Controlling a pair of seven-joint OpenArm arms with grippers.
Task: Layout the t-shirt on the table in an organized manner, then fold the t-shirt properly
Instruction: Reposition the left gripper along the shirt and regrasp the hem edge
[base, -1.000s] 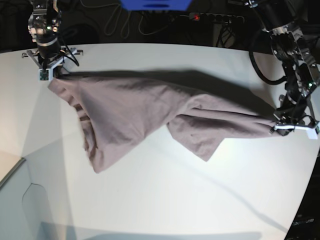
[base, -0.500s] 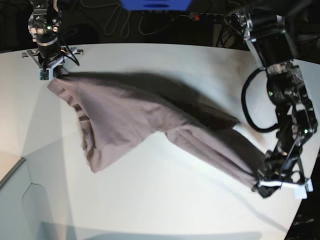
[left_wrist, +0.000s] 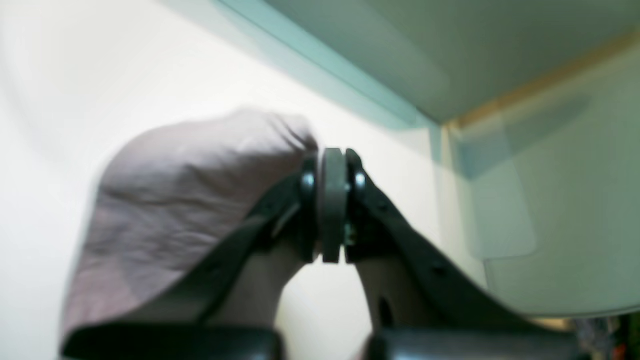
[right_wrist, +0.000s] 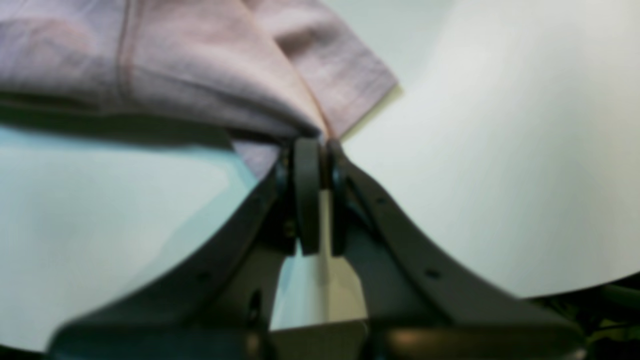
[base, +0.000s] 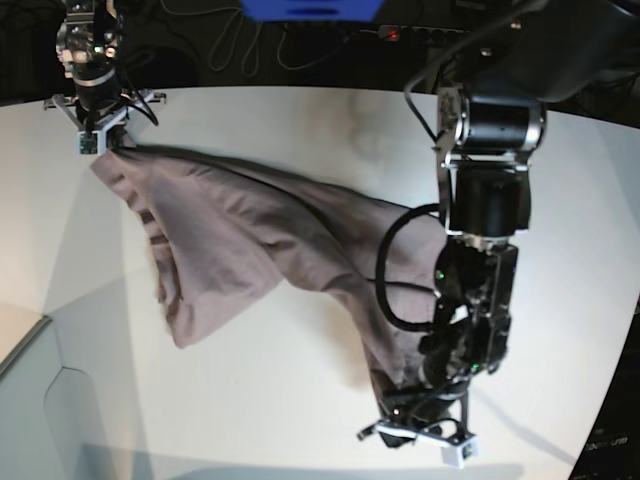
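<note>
The mauve t-shirt (base: 250, 235) is stretched in a diagonal band across the white table (base: 270, 400), partly lifted and creased. At the far left corner, my right gripper (base: 101, 140) is shut on one end of it; the right wrist view shows its jaws (right_wrist: 318, 192) pinching a bunched edge of the t-shirt (right_wrist: 175, 65). Near the front edge, my left gripper (base: 408, 428) is shut on the other end. The blurred left wrist view shows its jaws (left_wrist: 333, 202) pressed together, with the t-shirt (left_wrist: 190, 200) hanging to their left.
My left arm (base: 487, 210) reaches over the table's right half and covers part of the shirt. A blue object (base: 310, 8), a power strip (base: 430, 35) and cables lie behind the far edge. A pale panel (base: 30, 410) borders the front left.
My left arm has swung from the right edge toward the front middle, dragging its end of the shirt along. The cloth now runs diagonally. The right gripper has stayed in place.
</note>
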